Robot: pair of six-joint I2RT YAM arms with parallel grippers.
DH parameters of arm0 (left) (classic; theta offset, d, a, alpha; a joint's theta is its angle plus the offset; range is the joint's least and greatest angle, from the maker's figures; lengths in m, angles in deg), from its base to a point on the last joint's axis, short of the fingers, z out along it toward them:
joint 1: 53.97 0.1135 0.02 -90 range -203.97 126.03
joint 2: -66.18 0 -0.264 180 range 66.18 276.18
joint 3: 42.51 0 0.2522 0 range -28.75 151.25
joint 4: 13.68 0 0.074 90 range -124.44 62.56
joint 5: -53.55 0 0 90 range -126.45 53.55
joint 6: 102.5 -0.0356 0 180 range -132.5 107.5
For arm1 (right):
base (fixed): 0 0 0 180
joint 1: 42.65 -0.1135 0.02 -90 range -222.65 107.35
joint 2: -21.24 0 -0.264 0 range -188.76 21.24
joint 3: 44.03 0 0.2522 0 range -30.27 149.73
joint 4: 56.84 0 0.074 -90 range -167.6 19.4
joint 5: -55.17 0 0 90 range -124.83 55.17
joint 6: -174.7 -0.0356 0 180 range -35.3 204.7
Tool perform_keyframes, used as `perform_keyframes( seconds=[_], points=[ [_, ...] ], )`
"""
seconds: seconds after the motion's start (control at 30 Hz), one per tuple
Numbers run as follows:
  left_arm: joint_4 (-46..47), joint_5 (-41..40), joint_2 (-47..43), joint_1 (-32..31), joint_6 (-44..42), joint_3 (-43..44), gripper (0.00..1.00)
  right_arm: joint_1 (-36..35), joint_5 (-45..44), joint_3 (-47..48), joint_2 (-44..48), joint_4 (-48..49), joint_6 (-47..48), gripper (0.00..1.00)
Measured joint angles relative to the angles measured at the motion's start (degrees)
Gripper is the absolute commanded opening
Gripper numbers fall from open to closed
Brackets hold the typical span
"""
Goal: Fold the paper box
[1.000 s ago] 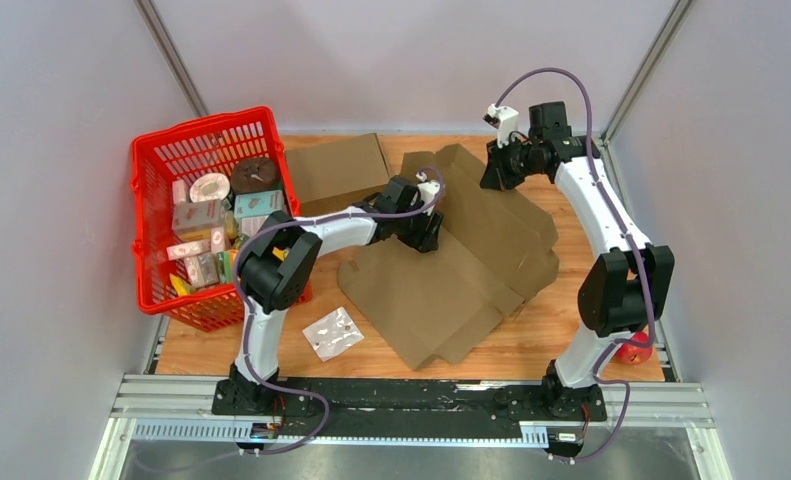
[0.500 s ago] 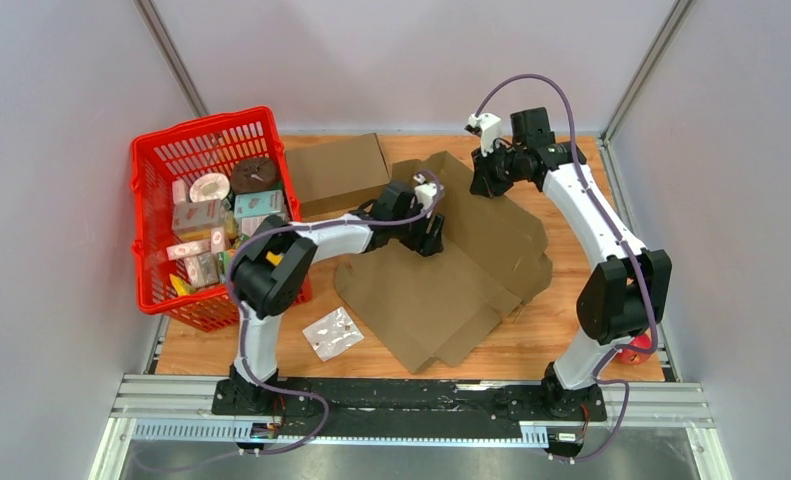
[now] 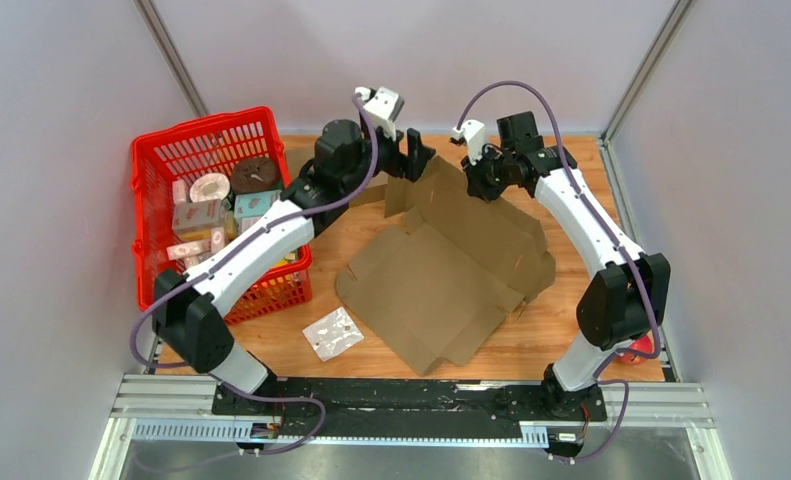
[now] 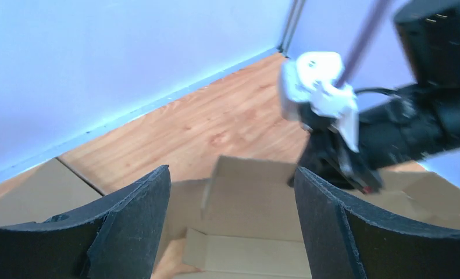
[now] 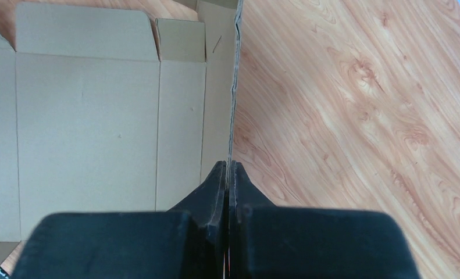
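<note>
Top view: the box (image 3: 441, 270) lies unfolded mid-table (image 3: 541, 345) with its far flap tilted up. The right gripper (image 3: 476, 185) pinches that flap's far edge, and the left gripper (image 3: 416, 158) hangs near the flap. A red basket (image 3: 211, 120) stands at the left

Left wrist: the left gripper's jaws are spread wide with nothing between them, the flap below

Right wrist: the right gripper's fingers (image 5: 216, 180) are clamped on the flap's thin edge, cardboard to one side and bare table to the other

Red basket (image 3: 206, 140) of packets, clear pouch (image 3: 332, 333) on wooden table (image 3: 561, 325)
</note>
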Motion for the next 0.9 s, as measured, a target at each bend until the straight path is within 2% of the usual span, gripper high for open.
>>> perform_keyframes(
  seconds=[0.2,0.3,0.43,0.5,0.53,0.63,0.67,0.73,0.77,0.8,0.83,0.9],
  points=[
    [-6.62,3.80,10.69,2.34,-5.31,10.12,0.80,-0.81,0.07,-0.22,0.39,-0.17,3.04,0.00],
    [-10.19,5.81,14.93,2.29,-7.41,12.20,0.73,-0.85,0.39,-0.22,0.59,-0.61,4.39,0.00],
    [-13.49,6.93,16.81,2.27,-9.42,12.22,0.51,-0.90,0.83,-0.22,0.63,-0.90,5.73,0.00],
    [-14.49,7.06,17.00,2.27,-10.32,12.46,0.44,-0.90,0.90,-0.22,0.66,-0.92,6.14,0.00],
    [-14.86,6.84,17.05,2.27,-10.60,12.70,0.32,-0.90,0.96,-0.22,0.68,-0.90,6.25,0.00],
    [-15.04,5.51,17.18,2.27,-11.30,13.20,0.10,-0.90,1.29,-0.24,0.72,-0.90,6.58,0.11],
    [-14.88,4.87,17.18,2.21,-11.52,13.20,0.08,-0.90,1.27,-0.28,0.72,-0.79,6.56,0.14],
    [-14.25,3.48,17.18,2.03,-11.34,13.03,0.00,-0.90,0.72,-0.63,0.83,-0.48,5.97,0.28],
    [-13.46,2.54,17.18,1.90,-11.34,12.61,0.00,-0.90,0.13,-0.85,0.90,-0.24,4.92,0.32],
    [-12.37,1.33,17.05,1.60,-11.02,11.87,0.00,-0.90,-1.20,-0.96,0.94,0.13,3.39,0.40],
    [-10.58,-0.39,16.79,1.27,-10.71,10.40,0.00,-0.92,-3.34,-0.96,1.01,0.61,1.20,0.58],
    [-6.67,-4.11,15.78,0.44,-9.25,6.51,0.00,-0.98,-7.06,-0.35,1.05,0.48,-5.51,0.76]
  ],
)
